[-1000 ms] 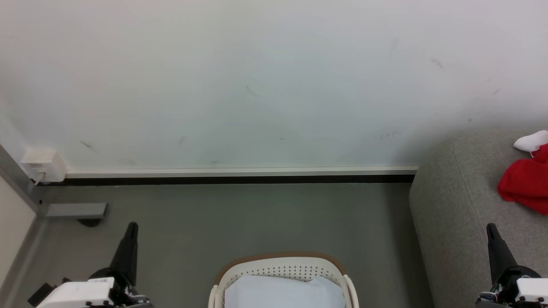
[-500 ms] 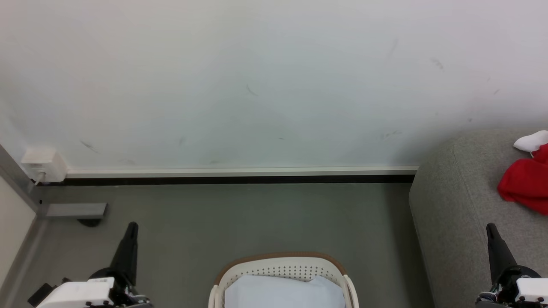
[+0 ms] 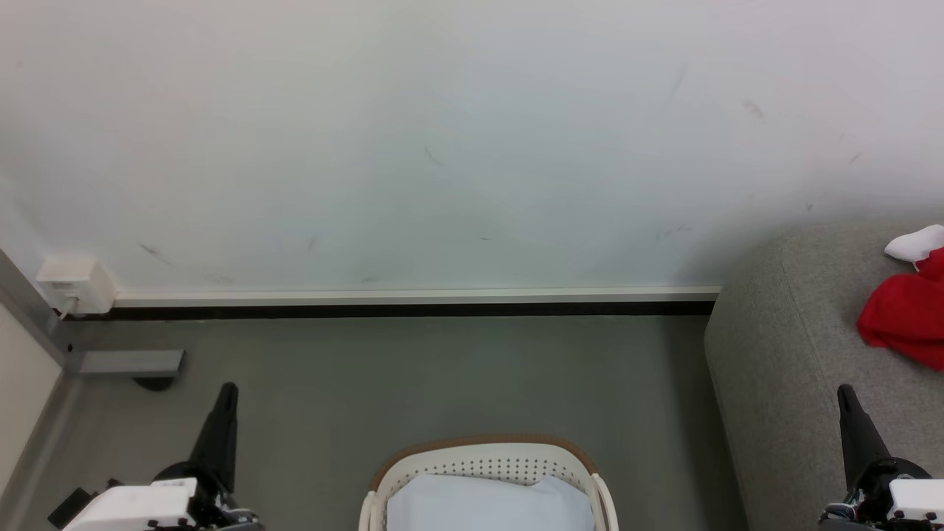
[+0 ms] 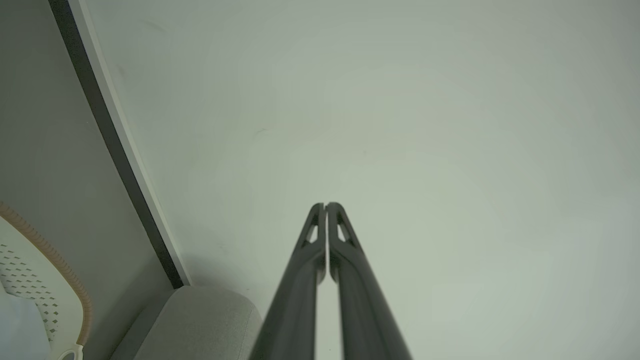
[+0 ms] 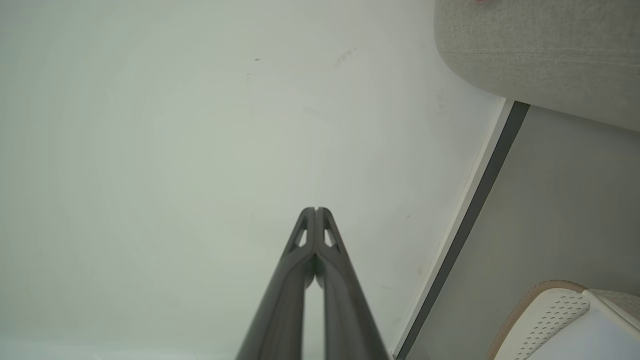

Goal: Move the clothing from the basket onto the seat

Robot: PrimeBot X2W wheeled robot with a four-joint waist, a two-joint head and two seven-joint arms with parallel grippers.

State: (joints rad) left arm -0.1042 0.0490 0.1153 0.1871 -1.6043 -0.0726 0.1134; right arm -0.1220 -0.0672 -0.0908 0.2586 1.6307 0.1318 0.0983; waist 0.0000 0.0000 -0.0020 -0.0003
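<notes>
Evidently nothing has shifted over the last second, so no transfer is under way. Head view: the bright-red garment (image 3: 903, 317) with its small white cloth piece (image 3: 914, 242) lies on the light-grey woven couch (image 3: 782, 354) at the right edge. The oval cream-white perforated basket (image 3: 483, 444) with a brown rim sits bottom centre on the grey-green floor (image 3: 405, 369), holding something pale (image 3: 487, 503), perhaps cloth. The dark left gripper (image 3: 227, 391) and right gripper (image 3: 845, 392) idle in the lower corners below a scuffed white wall (image 3: 442, 147). Left wrist view: jaws together, empty. Right wrist view: likewise together.

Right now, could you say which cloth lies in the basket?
The pale bluish cloth; the red garment and small white piece lie on the seat.
</notes>
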